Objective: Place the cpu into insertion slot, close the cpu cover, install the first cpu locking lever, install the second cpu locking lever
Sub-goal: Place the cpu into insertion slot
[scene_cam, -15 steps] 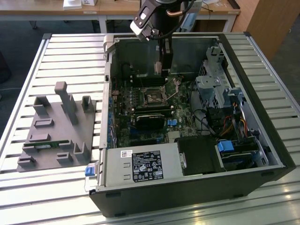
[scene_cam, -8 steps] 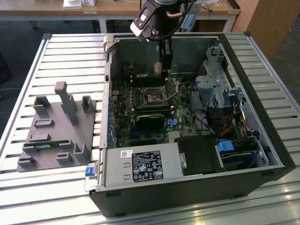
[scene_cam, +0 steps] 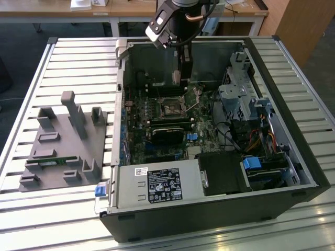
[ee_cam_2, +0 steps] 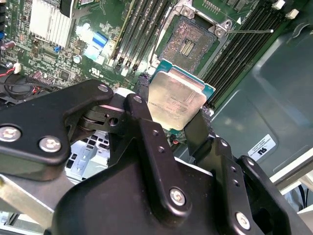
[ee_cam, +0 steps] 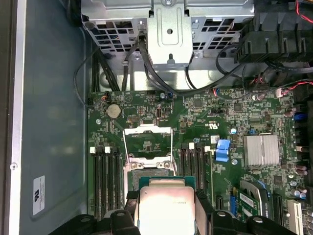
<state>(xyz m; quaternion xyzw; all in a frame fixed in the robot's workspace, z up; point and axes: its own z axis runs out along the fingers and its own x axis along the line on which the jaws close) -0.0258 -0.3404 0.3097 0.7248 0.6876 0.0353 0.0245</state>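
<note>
Black fingers [ee_cam_2: 146, 129] pinch the cpu [ee_cam_2: 176, 100] between them by two opposite edges, its dull silver top and green border showing; the open insertion slot [ee_cam_2: 188, 44] lies just beyond the fingertips.

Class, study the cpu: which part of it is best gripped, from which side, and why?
Grip the cpu by two opposite thin edges, coming in over its flat metal top. It is a thin flat square, so probably only its edges suit a pinch; the end effector clamps it that way here.
</note>
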